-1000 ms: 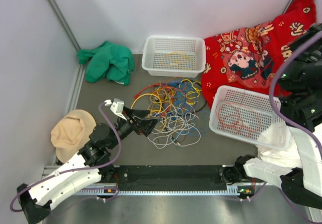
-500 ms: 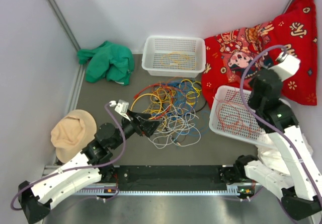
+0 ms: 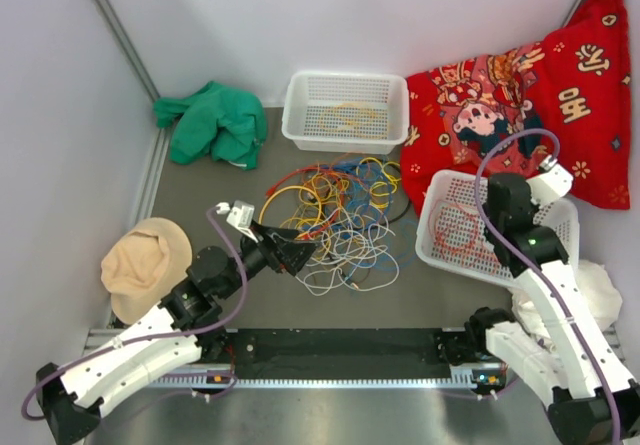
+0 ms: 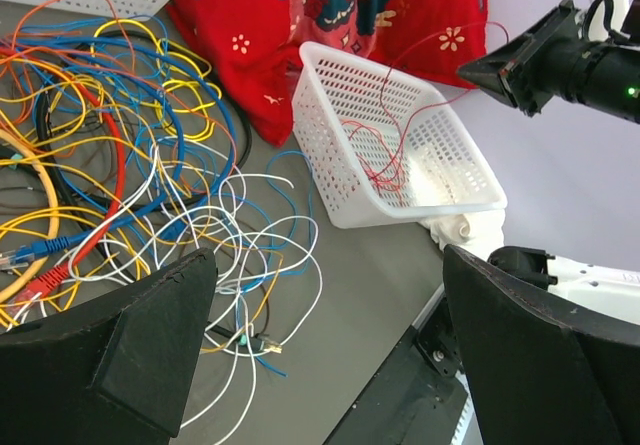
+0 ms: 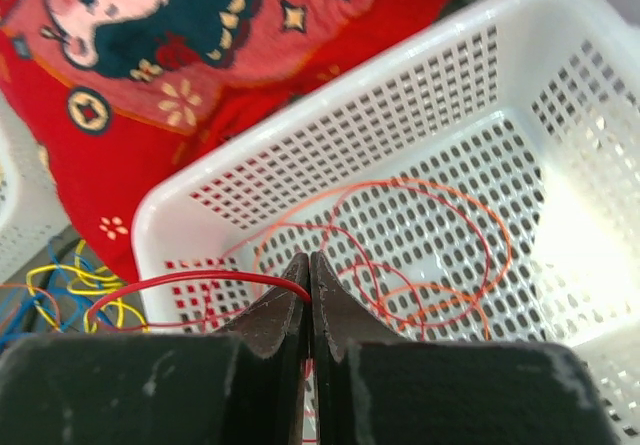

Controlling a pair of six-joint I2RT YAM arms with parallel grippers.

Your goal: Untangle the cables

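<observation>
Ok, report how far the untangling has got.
Done: a yellow cable lies in the far basket. In hand: the right end effector is shut on a red wire trailing into the right basket. Remaining: the main tangle, left end effector open beside it.

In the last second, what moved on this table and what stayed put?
The right arm swung in from the right edge and down over the white basket, where its shut right gripper pinches a thin red wire. The left gripper barely shifted, open at the near edge of the wire tangle. The tangle, the other basket and the cloths stayed put.
</observation>
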